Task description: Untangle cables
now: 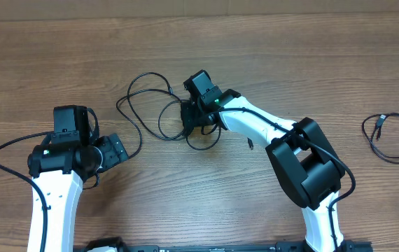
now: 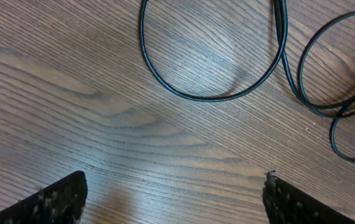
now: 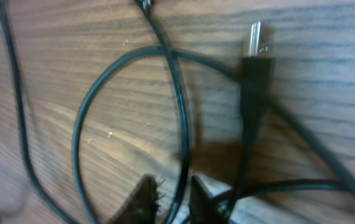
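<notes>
Cables (image 3: 182,106) centred, right hand (image 3: 174,202) slightly open around one

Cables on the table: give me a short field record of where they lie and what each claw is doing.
tangled cables: overlapping loops, centre of the overhead view
separate cable: coiled alone, far right
right claw: on the tangle, slightly open around one strand
left claw: open, empty, just short of the loops
plug: metal tip visible ahead of the right claw
</notes>
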Motion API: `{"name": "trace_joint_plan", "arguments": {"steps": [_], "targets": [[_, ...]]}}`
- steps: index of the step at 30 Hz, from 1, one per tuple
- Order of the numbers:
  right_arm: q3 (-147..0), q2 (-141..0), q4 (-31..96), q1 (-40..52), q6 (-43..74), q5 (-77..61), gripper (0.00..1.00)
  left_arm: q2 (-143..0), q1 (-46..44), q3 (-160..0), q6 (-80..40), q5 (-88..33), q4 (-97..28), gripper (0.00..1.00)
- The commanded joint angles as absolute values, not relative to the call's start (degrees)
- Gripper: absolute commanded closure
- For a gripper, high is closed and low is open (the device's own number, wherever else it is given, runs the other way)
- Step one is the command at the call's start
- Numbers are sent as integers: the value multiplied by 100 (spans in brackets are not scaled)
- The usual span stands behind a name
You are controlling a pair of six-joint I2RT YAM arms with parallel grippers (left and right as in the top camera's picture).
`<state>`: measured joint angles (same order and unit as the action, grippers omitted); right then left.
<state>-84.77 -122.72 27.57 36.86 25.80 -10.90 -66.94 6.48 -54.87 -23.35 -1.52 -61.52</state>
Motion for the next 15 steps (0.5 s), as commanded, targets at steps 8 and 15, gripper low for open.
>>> {"name": "trace_joint_plan", "arguments": {"steps": [8,15], "targets": [[-8458,-12361,2840,3793,2552,-1553,67,-6724,668,-5450,-2163,-259,-6176,11],[-8322,-12370,2729,3820,2672,-1247,67,-6724,668,-5450,-2163,-259,-6202,11]]}}
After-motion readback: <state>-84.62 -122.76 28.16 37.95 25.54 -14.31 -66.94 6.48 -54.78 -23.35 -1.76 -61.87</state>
